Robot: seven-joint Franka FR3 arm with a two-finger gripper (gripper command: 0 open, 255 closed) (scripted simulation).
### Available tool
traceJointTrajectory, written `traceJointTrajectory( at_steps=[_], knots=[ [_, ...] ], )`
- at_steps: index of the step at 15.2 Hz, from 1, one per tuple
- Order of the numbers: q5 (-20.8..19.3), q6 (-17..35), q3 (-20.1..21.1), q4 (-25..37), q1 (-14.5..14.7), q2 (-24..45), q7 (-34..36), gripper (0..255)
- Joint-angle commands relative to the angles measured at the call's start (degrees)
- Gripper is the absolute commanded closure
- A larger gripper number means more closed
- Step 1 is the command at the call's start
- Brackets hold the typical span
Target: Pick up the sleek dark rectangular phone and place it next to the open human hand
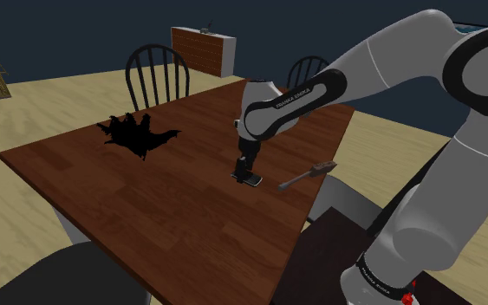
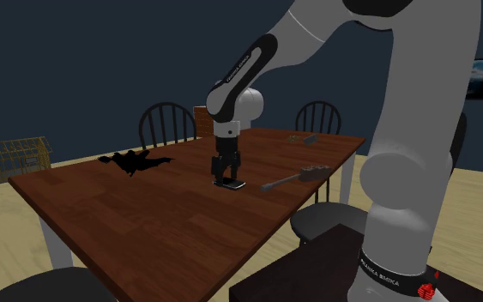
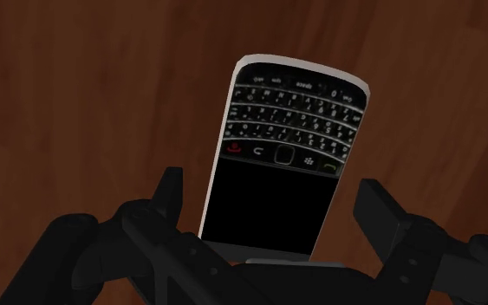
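The phone (image 3: 289, 130), black with a keypad and a pale rim, lies flat on the brown wooden table (image 1: 172, 217). My gripper (image 3: 272, 197) is lowered right over it, open, one finger on each side of its screen end with a narrow gap on both sides. In the shoulder view the gripper (image 1: 247, 170) stands upright on the phone (image 1: 253, 180) near the table's middle. The hand (image 1: 138, 133) is a black spread shape lying far off toward that view's left. The second exterior view shows the gripper (image 2: 227, 174), phone (image 2: 233, 184) and hand (image 2: 135, 160) likewise.
A brown-handled tool (image 1: 307, 176) lies just to the shoulder view's right of the phone. A small object (image 2: 302, 137) rests at the table's far end. Two dark chairs (image 1: 155, 74) stand behind the table, a dark seat (image 2: 329, 221) beside it.
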Motion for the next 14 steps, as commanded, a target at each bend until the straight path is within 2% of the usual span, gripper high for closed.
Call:
traceJointTrajectory(
  at_steps=[1, 2, 11, 14],
  knots=[
    [0.00, 0.00, 0.00, 0.00, 0.00, 0.00, 0.00, 0],
    [0.00, 0.00, 0.00, 0.00, 0.00, 0.00, 0.00, 255],
    [0.00, 0.02, 0.00, -0.01, 0.00, 0.01, 0.00, 255],
    [0.06, -2.34, -0.03, 0.85, -0.02, -1.49, 0.02, 255]
  ],
)
